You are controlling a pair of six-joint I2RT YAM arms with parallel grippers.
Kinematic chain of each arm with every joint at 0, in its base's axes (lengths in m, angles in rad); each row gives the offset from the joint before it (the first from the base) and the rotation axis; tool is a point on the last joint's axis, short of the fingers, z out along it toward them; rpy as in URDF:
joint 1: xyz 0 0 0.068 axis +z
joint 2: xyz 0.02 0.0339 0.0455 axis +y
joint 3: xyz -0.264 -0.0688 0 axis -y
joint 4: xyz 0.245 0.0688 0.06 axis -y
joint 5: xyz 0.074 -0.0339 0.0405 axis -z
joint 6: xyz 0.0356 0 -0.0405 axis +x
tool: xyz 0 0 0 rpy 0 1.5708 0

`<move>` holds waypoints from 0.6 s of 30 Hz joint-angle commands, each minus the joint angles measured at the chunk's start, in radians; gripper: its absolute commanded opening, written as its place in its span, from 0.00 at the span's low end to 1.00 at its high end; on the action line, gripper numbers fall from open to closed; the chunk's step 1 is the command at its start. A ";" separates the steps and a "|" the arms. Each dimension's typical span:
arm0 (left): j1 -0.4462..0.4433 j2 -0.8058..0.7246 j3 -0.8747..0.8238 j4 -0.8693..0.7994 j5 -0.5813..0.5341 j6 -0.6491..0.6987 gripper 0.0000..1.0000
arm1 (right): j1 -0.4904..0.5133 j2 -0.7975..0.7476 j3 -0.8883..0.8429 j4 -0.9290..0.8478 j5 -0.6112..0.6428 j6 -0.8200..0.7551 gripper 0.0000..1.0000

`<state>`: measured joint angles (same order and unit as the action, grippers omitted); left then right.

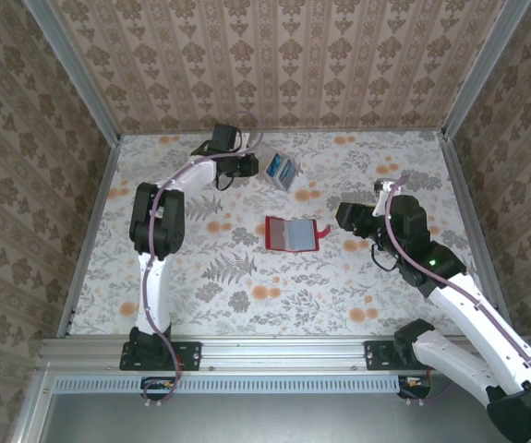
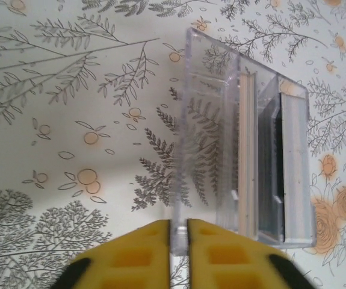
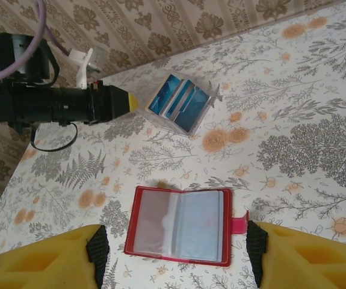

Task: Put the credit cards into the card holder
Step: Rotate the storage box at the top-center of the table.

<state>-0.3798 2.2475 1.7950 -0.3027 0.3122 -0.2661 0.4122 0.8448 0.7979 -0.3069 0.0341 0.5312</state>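
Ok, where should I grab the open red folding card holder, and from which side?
Probably the small red tab on its right edge, approached from the right. The card holder lies flat and open, so only the tab sticks out for pinching.

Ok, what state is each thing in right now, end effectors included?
card holder: open, lying flat on the table
credit cards: upright on edge inside the clear box
clear box: one wall pinched
left end effector: shut on clear box
right end effector: open, holding nothing
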 commanded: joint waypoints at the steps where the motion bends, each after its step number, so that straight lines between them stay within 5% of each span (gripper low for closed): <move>1: -0.005 -0.007 -0.017 -0.028 -0.049 0.024 0.05 | -0.004 0.018 0.017 0.010 -0.022 0.010 0.66; 18: -0.037 -0.172 -0.262 0.169 0.161 -0.287 0.00 | -0.003 0.281 0.151 0.100 -0.111 0.012 0.69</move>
<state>-0.4118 2.1448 1.6016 -0.1780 0.3733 -0.4305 0.4122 1.1076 0.8967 -0.2409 -0.0540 0.5392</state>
